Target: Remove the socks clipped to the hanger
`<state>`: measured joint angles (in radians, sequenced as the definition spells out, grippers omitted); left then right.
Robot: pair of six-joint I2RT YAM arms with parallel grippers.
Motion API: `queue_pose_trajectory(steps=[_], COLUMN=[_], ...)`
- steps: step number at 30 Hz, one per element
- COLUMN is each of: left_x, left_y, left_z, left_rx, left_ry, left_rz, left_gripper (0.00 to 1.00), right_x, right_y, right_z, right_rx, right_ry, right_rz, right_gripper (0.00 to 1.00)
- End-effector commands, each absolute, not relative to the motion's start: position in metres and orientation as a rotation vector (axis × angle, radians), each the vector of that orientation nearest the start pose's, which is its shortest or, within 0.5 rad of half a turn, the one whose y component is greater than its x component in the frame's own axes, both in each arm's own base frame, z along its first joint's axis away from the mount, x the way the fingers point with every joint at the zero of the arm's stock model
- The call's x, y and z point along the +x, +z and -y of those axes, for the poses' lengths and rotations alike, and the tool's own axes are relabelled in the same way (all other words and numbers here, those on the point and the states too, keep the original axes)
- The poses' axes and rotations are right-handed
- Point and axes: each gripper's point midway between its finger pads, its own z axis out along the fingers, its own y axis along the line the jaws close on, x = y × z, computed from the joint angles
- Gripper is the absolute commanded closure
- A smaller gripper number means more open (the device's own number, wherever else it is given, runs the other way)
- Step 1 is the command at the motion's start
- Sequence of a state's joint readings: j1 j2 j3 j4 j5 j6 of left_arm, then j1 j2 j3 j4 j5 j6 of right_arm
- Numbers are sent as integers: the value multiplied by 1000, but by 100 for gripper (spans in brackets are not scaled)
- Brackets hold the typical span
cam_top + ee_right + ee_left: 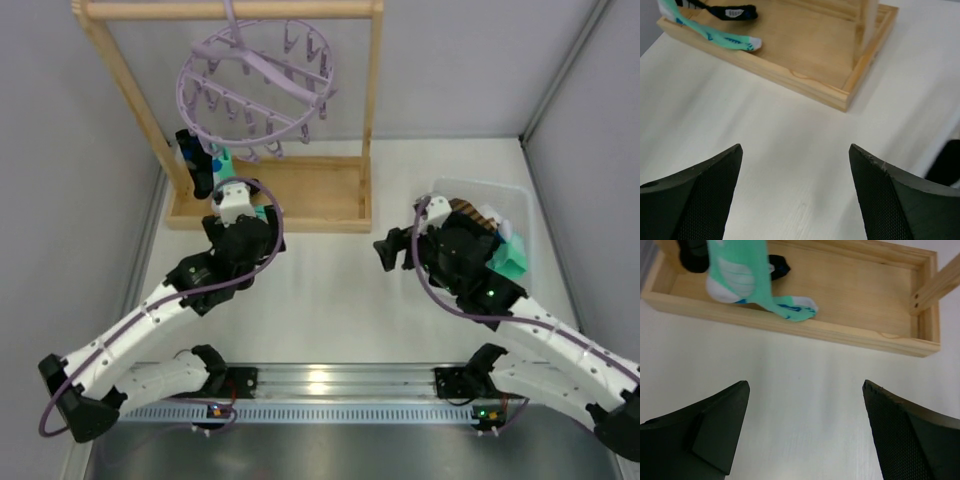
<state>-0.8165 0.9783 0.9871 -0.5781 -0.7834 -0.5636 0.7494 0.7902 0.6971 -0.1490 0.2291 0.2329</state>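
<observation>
The lilac hanger (255, 85) hangs from the wooden rack's top bar. At its left side a teal sock (222, 160) (740, 275) (715, 35) and a black sock (192, 150) (695, 255) (732, 12) dangle, their toes reaching the rack's base tray. My left gripper (238, 205) (805, 385) stands open over bare table just in front of that tray, nothing between its fingers. My right gripper (388, 250) (795, 147) is open and empty over the table's middle, facing the tray's right corner. A brown striped sock (475, 215) and a teal one (507, 258) lie in a clear bin.
The wooden rack's base tray (300, 190) (790, 327) (805, 85) sits at the back, its posts rising at both ends. The clear bin (500, 190) stands at the right, beside the right arm. Grey walls close in on both sides.
</observation>
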Motion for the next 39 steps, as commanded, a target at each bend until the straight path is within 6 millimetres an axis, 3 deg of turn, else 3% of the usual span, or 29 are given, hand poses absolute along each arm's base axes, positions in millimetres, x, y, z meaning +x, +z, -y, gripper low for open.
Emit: queue_pose_trajectory(steps=[1,3,5,6,7,9,10,14,15,16,21,28,31,34,36,38,39], left_x=[252,250,247,245,244,241,239,229,226,226,220,211,209,208,208,208,207], left_y=[266,276,288,290,299,306,310,317,315,314,303,301,297,296,296,296,298], left_z=[73,58,45,43,39,35,29,4,2,1,-8,-13,-15,-15,-16,-17,-17], left_rx=[-262,-260,-250,-244,-246,-224,-241,-331,-355,-358,-396,-436,-438,-440,-441,-446,-449], left_ry=[64,108,149,149,143,147,165,251,234,230,261,196,202,191,196,201,198], left_rz=[-1973,-1965,-1965,-1970,-1957,-1943,-1920,-1843,-1831,-1827,-1805,-1763,-1765,-1762,-1761,-1758,-1754], left_gripper=[2,2,2,2,2,2,2,2,2,2,2,2,2,2,2,2,2], right_x=[269,274,296,304,313,326,338,361,364,371,375,375,377,378,374,369,362], right_y=[278,271,263,234,253,244,236,221,199,212,190,160,152,152,163,181,189], right_z=[-259,-287,-319,-338,-355,-376,-398,-449,-462,-473,-524,-570,-583,-589,-587,-585,-581], right_rx=[-395,-455,-476,-524,-535,-574,-624,-703,-738,-751,-908,-1034,-1036,-1021,-1003,-978,-977], right_ry=[766,849,901,932,974,972,941,920,932,938,945,937,952,964,974,968,949], right_rz=[-1588,-1594,-1600,-1658,-1588,-1592,-1580,-1556,-1575,-1526,-1479,-1455,-1433,-1415,-1379,-1315,-1297], right_gripper=[16,13,10,10,10,11,11,11,11,12,14,20,31,61,78,80,90])
